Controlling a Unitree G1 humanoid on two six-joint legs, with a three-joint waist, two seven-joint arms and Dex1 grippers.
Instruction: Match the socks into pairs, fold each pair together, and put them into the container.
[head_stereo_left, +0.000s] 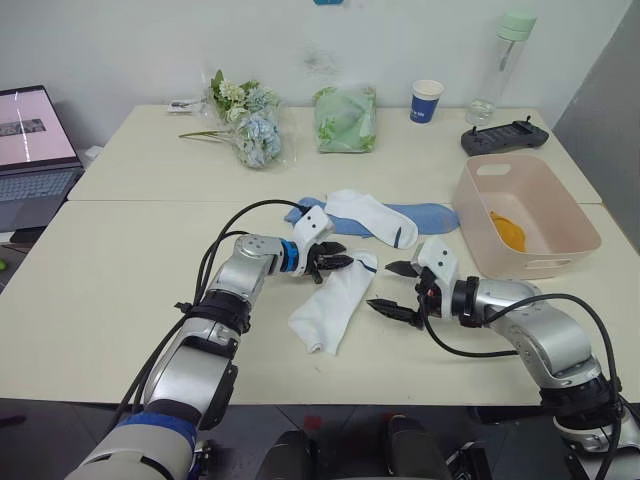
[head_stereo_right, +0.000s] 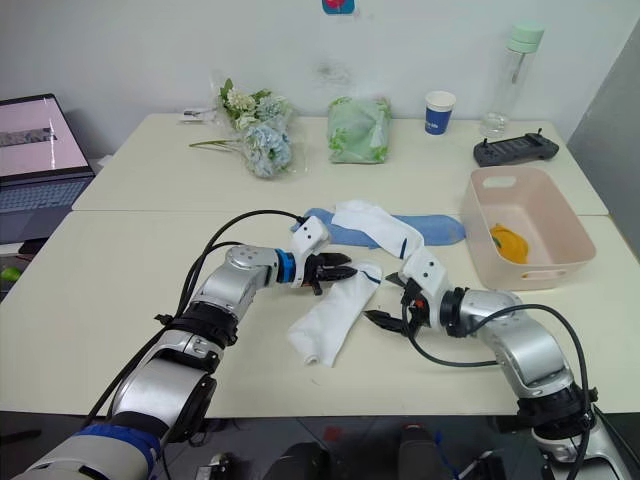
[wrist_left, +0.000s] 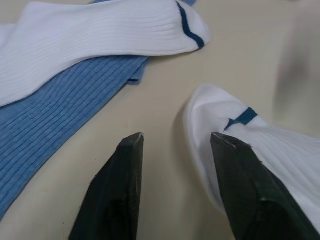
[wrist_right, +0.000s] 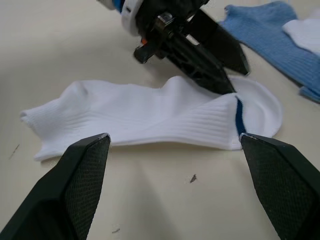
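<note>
Two pincers low over the cream bench (head_stereo_left: 130, 300), facing each other across one white sock (head_stereo_left: 332, 302). Left pincer (head_stereo_left: 338, 263) at that sock's toe end, fingers apart, one finger (wrist_left: 250, 190) lying on or just over the toe by the dark stripe, the other over bare bench. Right pincer (head_stereo_left: 397, 289) just beside the sock's right edge, fingers spread wide, nothing between them. Sock flat, running from the toe near the left pincer down toward the front edge of the bench.

Second white sock (head_stereo_left: 372, 217) farther back, resting across a light blue sock (head_stereo_left: 425, 215); both flat, near the first sock but apart from it.

Pink container (head_stereo_left: 528, 215) on the right side of the bench, right next to the end of the blue sock, upright, with a mustard-yellow sock (head_stereo_left: 510, 235) inside against its floor.

Along the far edge: flower bunch (head_stereo_left: 248, 125), green cloth bundle (head_stereo_left: 346, 118), blue-and-white paper cup (head_stereo_left: 427, 100), clear bottle (head_stereo_left: 500, 65), black controller (head_stereo_left: 503, 136). Open laptop (head_stereo_left: 35, 150) at far left.
</note>
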